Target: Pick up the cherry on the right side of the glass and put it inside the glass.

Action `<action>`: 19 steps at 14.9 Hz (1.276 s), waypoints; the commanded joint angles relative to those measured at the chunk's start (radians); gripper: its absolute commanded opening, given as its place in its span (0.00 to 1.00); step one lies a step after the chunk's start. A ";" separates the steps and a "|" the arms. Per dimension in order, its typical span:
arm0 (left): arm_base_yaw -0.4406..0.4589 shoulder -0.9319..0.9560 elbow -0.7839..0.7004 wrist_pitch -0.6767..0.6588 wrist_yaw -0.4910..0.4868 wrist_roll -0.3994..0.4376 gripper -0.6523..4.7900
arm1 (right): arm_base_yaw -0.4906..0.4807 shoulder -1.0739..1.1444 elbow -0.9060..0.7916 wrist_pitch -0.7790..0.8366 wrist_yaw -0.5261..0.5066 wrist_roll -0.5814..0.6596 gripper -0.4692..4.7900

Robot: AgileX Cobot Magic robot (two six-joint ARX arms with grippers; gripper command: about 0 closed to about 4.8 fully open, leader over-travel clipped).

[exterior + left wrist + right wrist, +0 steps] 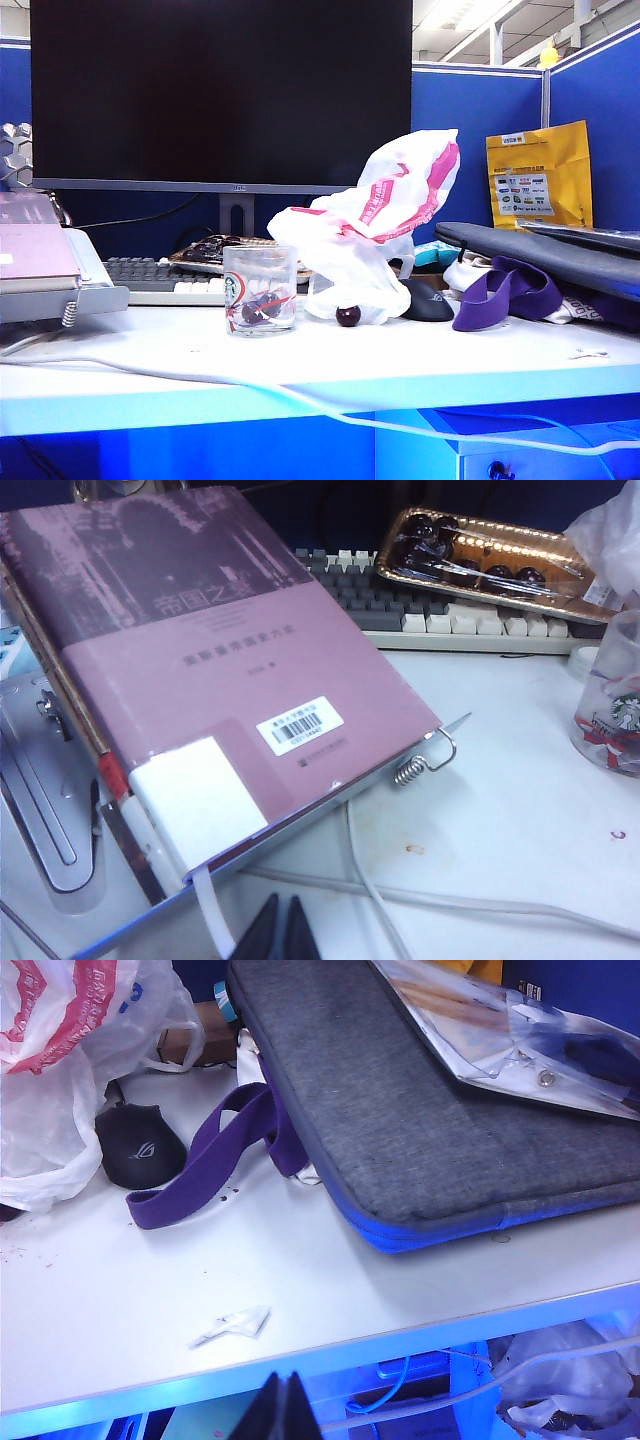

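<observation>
Cherry (348, 316) sits on the surface (420, 355) just right of the glass (260, 290), against the plastic bag (372, 230). Both grippers, left (279, 932) and right (279, 1408), hang back pinched closed, empty (right is nearer): spread its fingers first, then approach clear of the bag.

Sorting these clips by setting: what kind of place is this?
Most likely an office cubicle desk: a large monitor and keyboard stand on it, and blue partition walls close in behind.

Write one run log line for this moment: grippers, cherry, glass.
left gripper: shut, near book | right gripper: shut, at table edge | cherry: on table, right of glass | pick: not started
</observation>
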 commanded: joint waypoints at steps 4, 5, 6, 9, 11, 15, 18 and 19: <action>0.001 -0.003 0.000 -0.012 0.003 0.004 0.11 | 0.000 0.000 -0.004 -0.003 0.000 0.004 0.08; 0.001 -0.003 0.000 -0.012 0.003 0.004 0.11 | 0.000 0.000 -0.004 -0.003 0.000 0.004 0.08; 0.001 -0.003 0.000 -0.012 0.003 0.004 0.11 | 0.000 0.000 -0.004 -0.003 0.000 -0.002 0.08; 0.001 -0.003 0.000 -0.012 0.003 0.004 0.11 | 0.000 0.000 -0.004 -0.003 0.007 -0.064 0.08; 0.001 -0.003 0.000 -0.012 0.003 0.004 0.11 | 0.000 0.000 -0.004 -0.003 0.007 -0.064 0.08; 0.001 -0.003 0.000 -0.012 0.003 0.004 0.11 | 0.000 0.000 0.036 0.026 -0.062 0.058 0.08; 0.001 -0.003 0.000 -0.012 0.003 0.004 0.11 | -0.001 0.017 0.249 0.074 -0.065 0.057 0.08; 0.001 -0.003 0.000 -0.012 0.004 0.004 0.11 | 0.000 0.082 0.363 0.072 -0.034 0.056 0.08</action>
